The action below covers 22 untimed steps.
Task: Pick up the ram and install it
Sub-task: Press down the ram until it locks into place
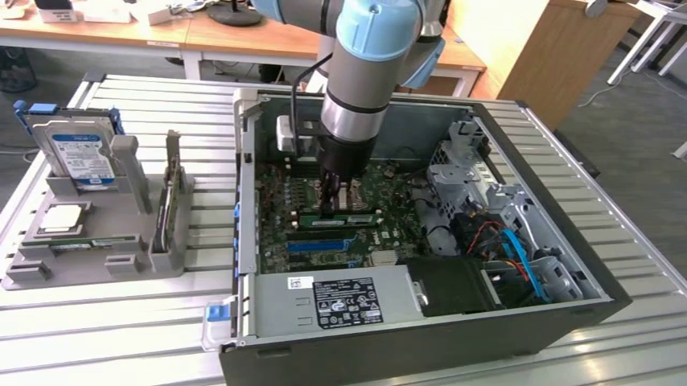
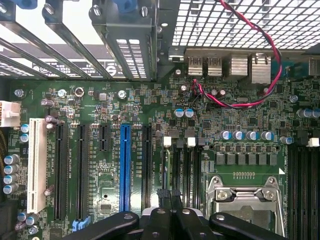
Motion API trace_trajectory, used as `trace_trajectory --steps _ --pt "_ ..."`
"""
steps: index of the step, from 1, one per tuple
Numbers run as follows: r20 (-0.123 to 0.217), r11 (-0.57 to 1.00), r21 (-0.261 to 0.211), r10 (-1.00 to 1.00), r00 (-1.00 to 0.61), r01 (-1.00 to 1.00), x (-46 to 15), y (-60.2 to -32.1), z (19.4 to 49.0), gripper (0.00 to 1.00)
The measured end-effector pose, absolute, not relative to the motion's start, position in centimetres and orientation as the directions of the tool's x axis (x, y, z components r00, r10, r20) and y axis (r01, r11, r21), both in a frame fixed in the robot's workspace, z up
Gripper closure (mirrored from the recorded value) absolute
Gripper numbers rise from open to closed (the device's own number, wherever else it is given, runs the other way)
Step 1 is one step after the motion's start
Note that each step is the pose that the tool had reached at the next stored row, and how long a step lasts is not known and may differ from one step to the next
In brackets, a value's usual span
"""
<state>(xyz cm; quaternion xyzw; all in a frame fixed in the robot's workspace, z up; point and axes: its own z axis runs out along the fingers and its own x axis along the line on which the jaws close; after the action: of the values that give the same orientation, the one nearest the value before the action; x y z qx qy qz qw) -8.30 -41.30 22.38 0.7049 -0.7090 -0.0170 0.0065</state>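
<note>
Inside the computer case (image 1: pixel 601 265), a long green ram (image 1: pixel 341 218) sits slotted.

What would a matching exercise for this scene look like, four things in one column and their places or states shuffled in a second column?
Things:
1. hard drive
2. CPU chip
3. gripper
4. power supply

Places or states:
A. lying flat in the grey holder
B. standing upright in the grey holder
C. inside the case, bearing a black label
D. shut, over the green motherboard

Pairs: 1-B, 2-A, 3-D, 4-C
</note>
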Motion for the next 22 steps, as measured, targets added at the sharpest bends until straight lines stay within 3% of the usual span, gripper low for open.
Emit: trace_trajectory --steps 22 --pt "-0.015 0.006 0.033 -1.000 -0.006 -0.999 -8.30 -41.30 22.18 0.89"
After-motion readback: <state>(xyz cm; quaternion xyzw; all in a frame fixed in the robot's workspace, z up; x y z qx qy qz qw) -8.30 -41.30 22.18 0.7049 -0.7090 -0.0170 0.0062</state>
